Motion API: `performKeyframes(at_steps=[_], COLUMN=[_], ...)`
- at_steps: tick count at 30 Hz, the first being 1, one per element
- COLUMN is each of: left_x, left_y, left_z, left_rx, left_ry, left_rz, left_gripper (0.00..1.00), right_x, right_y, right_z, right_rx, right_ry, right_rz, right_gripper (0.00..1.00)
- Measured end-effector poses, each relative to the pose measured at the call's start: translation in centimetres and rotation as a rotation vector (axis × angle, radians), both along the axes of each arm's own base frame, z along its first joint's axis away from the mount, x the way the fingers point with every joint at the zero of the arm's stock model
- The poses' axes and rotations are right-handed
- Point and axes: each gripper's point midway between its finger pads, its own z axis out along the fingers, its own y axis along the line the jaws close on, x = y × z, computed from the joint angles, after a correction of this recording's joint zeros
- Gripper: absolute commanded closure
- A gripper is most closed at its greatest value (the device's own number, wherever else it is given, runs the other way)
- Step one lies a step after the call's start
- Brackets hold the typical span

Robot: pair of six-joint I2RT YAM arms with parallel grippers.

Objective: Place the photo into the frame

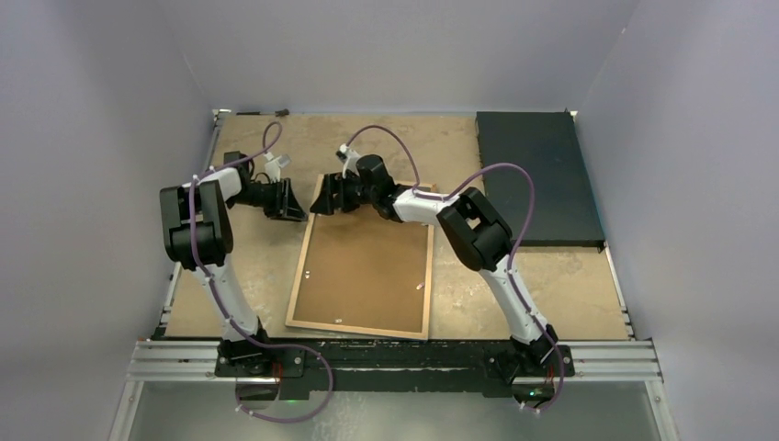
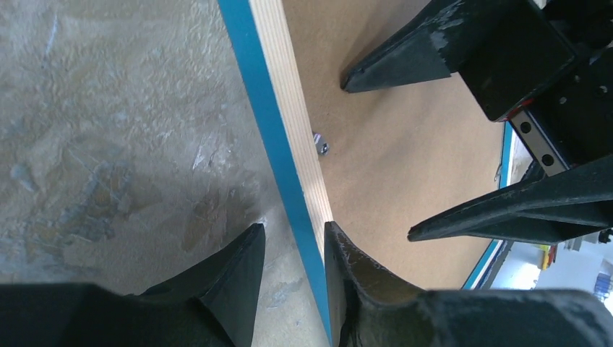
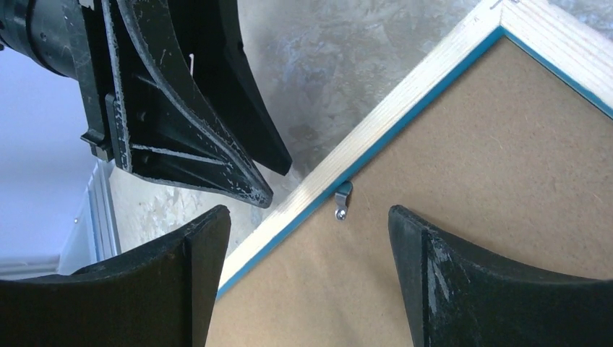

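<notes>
The frame (image 1: 300, 268) lies face down on the table, its pale wooden rear rim (image 2: 288, 108) and blue side showing. A brown backing board (image 1: 363, 266) fills it. The photo is hidden. My left gripper (image 2: 293, 235) straddles the frame's left rim near the far corner. Its inner finger (image 2: 354, 267) rests against the wood, while its outer finger (image 2: 238, 267) stands apart from the blue side. My right gripper (image 3: 307, 217) hovers open over the same corner, a small metal clip (image 3: 342, 202) between its fingers. It holds nothing.
A dark rectangular mat (image 1: 537, 175) lies at the back right of the table. The two grippers (image 1: 296, 211) (image 1: 320, 200) are close together, and the left one's fingers (image 3: 209, 144) show in the right wrist view. Purple cables arch over both arms.
</notes>
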Motion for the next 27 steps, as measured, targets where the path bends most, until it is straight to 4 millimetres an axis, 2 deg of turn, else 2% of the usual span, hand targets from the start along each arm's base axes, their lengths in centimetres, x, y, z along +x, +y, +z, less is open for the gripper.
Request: performKeyframes(at_steps=[4,9,12,27], left_x=[0.5,0.7,0.7,0.7], left_y=[-0.2,-0.5,-0.7,-1.2], left_z=[0.3,-0.7,-0.6,-0.3], left_rx=[-0.017,-0.041,-0.064,-0.079], left_ry=[-0.016,0.006,0.018,0.010], left_rz=[0.001,0.004,0.010,-0.003], left_gripper=[0.68,0.79,0.82,0.82], right_x=[0.1,0.1,0.0,-0.7], right_y=[0.6,1.1,1.3,1.7], right_z=[0.1,0.1,0.0,0.1], right_rx=[0.013,0.025,0.035,0.041], right_ry=[-0.002,-0.002,-0.005,0.001], right_rz=[0.012,0.021,0.031,0.057], right_gripper=[0.19,0.20,0.21,0.23])
